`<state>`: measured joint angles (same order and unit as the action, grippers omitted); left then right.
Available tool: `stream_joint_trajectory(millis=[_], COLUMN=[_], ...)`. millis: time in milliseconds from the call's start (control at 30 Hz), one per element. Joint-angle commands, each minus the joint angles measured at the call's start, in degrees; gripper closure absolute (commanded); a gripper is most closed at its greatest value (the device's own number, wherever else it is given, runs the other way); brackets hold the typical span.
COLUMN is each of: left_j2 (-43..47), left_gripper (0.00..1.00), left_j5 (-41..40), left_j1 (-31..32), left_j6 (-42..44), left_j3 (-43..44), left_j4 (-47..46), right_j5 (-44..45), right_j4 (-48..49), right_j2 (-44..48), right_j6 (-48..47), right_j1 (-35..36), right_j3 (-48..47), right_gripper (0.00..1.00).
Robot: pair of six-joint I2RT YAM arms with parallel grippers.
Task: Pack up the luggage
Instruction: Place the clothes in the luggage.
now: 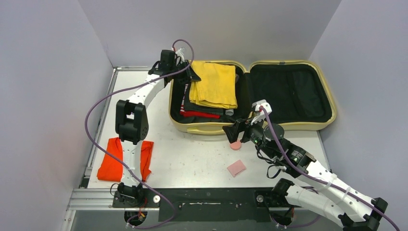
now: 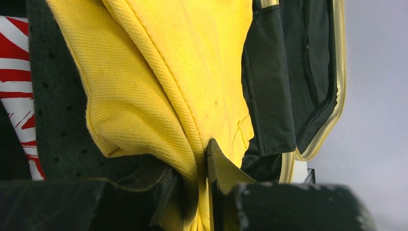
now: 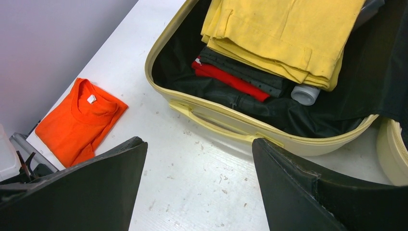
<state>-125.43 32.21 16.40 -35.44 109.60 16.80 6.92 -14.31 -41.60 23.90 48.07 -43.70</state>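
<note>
Top external: luggage (image 1: 207,129) open flat at far side of table (image 1: 192,159); left claw (image 2: 199,159) pinched on yellow cloth (image 2: 159,72) atop clothes stack (image 1: 202,111) in left half; right claw (image 3: 198,144) spread, empty, near front rim.

Bright, even, diffuse light leaves only faint shadows on the table (image 1: 192,159), and the left wrist view blurs its near dark fingers (image 2: 288,207) along the bottom edge.

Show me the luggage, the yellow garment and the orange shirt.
luggage (image 1: 202,127), top external view, near wall of the packed half
yellow garment (image 1: 214,84), top external view, middle of the folded cloth
orange shirt (image 3: 79,118), right wrist view, chest below the collar
</note>
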Motion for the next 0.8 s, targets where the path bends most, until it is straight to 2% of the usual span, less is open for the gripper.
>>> stream_joint_trajectory(millis=[0,67,233,333,400,533,667,767], left_j2=[-0.46,-1.58,-1.71,-2.01,-1.47,2.6,8.38,11.96], left_gripper=[1.0,1.0,1.0,0.59,0.46,0.29,0.27,0.35], left_j5=[-3.92,-6.09,-8.35,-10.24,-13.0,-21.78,-23.23,-18.28], left_j1=[-1.86,-2.24,-2.17,-2.24,-2.24,-2.71,-1.43,2.41], left_j6=[2.38,2.74,3.54,4.43,5.4,5.55,4.82,3.22], left_j3=[9.63,9.61,8.46,12.38,16.89,21.01,16.28,7.82], left_j4=[11.27,14.55,15.44,19.62,23.04,25.62,19.33,10.16], right_j5=[1.0,1.16,1.95,1.96,1.96,1.98,2.02,2.27], right_j4=[3.34,2.93,2.14,1.97,1.92,1.99,2.15,2.63], right_j2=[-0.93,-1.09,-1.27,-1.85,-2.19,-2.75,-3.45,-3.92], right_j6=[0.8,0.88,0.56,0.45,0.36,0.27,0.27,-0.17], right_j1=[-0.03,0.0,-0.04,-0.03,-0.07,0.06,0.01,0.05], right_j3=[-0.45,-0.58,-1.17,-1.86,-2.31,-2.87,-3.02,-3.05], right_gripper=[0.18,0.18,0.18,0.18,0.18,0.18,0.18,0.18])
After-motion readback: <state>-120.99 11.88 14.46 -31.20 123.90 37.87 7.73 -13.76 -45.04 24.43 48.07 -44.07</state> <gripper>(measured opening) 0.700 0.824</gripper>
